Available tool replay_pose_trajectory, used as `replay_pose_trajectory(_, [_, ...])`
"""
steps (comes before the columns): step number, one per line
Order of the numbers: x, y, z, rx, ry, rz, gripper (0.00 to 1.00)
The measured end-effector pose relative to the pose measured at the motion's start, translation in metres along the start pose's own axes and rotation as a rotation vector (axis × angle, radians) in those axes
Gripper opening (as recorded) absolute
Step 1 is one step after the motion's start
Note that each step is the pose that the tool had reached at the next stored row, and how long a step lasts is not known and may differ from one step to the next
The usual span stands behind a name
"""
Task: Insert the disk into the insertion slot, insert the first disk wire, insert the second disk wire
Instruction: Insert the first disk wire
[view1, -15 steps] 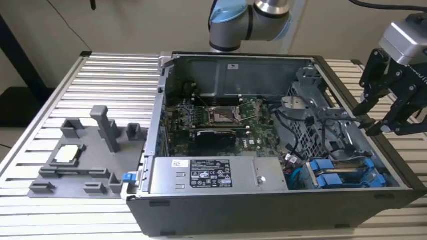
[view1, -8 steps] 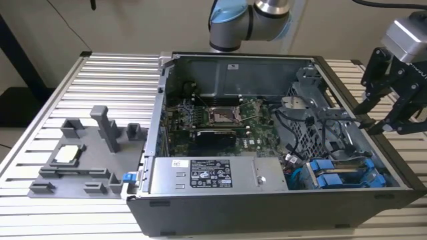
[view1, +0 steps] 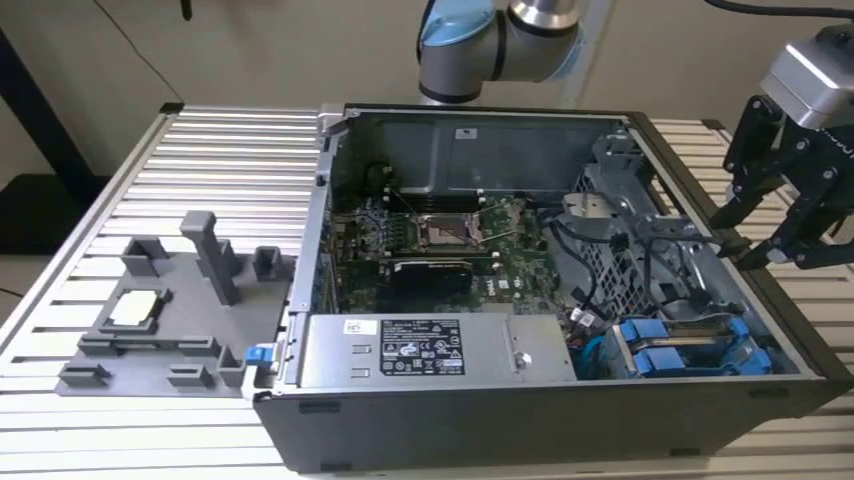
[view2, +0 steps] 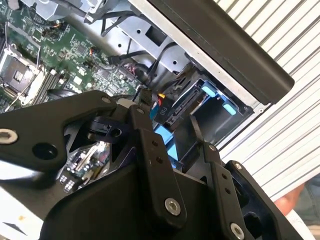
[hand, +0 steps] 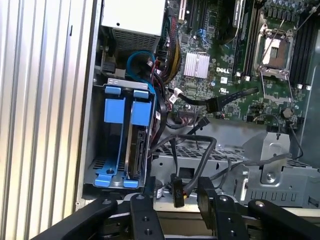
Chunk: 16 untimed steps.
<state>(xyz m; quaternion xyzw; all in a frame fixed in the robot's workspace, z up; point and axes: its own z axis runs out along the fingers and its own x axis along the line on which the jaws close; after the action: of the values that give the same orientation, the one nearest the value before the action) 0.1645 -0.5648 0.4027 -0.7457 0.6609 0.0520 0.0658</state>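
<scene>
The disk (hand: 135, 145) sits on edge in the insertion slot (hand: 116, 82), a grey metal bay at the case's corner, framed by its blue carrier (hand: 141, 107). In the exterior view the disk (view1: 674, 350) lies at the case's lower right corner. My gripper (view1: 757, 250) hangs above the case's right wall, beyond the bay. In the first wrist view my gripper (hand: 176, 189) is open, and a black wire connector (hand: 178, 192) shows in the gap between the fingers, with space on both sides. In the second wrist view my gripper (view2: 167, 112) points toward the blue carrier (view2: 210, 92).
The open case holds a motherboard (view1: 441, 235), a power supply (view1: 414, 348) and a perforated grey cage (hand: 200, 160) draped with black cables. A grey fixture (view1: 174, 310) stands on the slatted table (view1: 200, 150) at the exterior view's left.
</scene>
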Motion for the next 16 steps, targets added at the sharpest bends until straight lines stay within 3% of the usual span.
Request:
replay_pose_trajectory(3, [0.0, 0.0, 0.0, 0.0, 0.0, 0.0, 0.45])
replay_pose_trajectory(5, [0.0, 0.0, 0.0001, 0.0, -0.0001, 0.0, 0.32])
replay_pose_trajectory(6, [0.0, 0.0, 0.0001, 0.0, 0.0, 0.0, 0.32])
replay_pose_trajectory(8, [0.0, 0.0, 0.0002, 0.0, 0.0, 0.0, 0.2])
replay_pose_trajectory(13, [0.0001, 0.0, 0.0006, -0.0001, 0.001, 0.0, 0.19])
replay_pose_trajectory(16, [0.0004, 0.0001, 0.0027, -0.002, 0.0174, 0.0, 0.19])
